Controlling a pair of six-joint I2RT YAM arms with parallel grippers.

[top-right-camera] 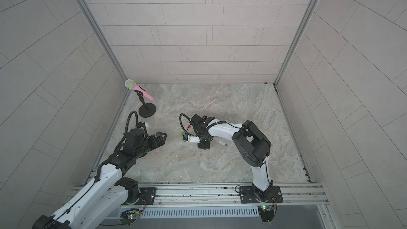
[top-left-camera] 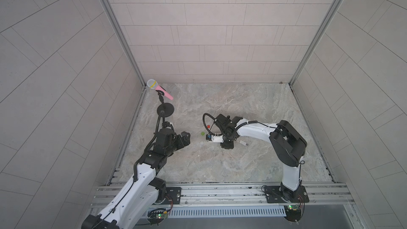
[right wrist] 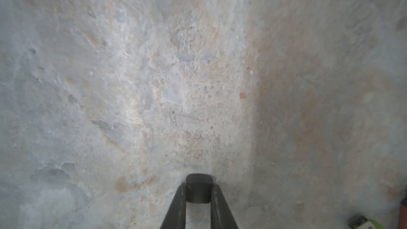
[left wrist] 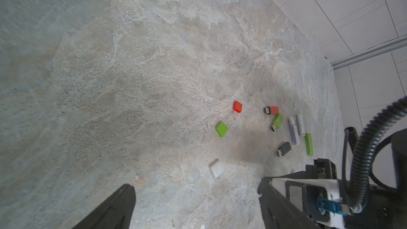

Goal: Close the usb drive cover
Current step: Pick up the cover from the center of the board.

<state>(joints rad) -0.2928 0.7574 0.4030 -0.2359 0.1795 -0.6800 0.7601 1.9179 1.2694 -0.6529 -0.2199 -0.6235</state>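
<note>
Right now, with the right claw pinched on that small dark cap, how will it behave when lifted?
The dark cap looks like hard moulded plastic, so it is probably stiff and very light. Only the tips of the right claw hold its smooth sides, so it could twist or slip in the grip.

This is a robotics lab test cell. In both top views two white-and-black jointed robot arms, the left arm [top-left-camera: 136, 186] and the right arm [top-left-camera: 290, 172], stand on black metal base plates [top-left-camera: 273, 197] fixed to grooved aluminium rails [top-left-camera: 220, 191] along the lower edge of the frame. Below the rails sit a grey slotted cable duct [top-left-camera: 220, 212] and small bare circuit boards [top-left-camera: 293, 207] with green lights. Grey tile-patterned wall panels [top-left-camera: 209, 29] in silver aluminium corner posts [top-left-camera: 118, 29] box in a stone-patterned tabletop [top-left-camera: 220, 168].
</note>
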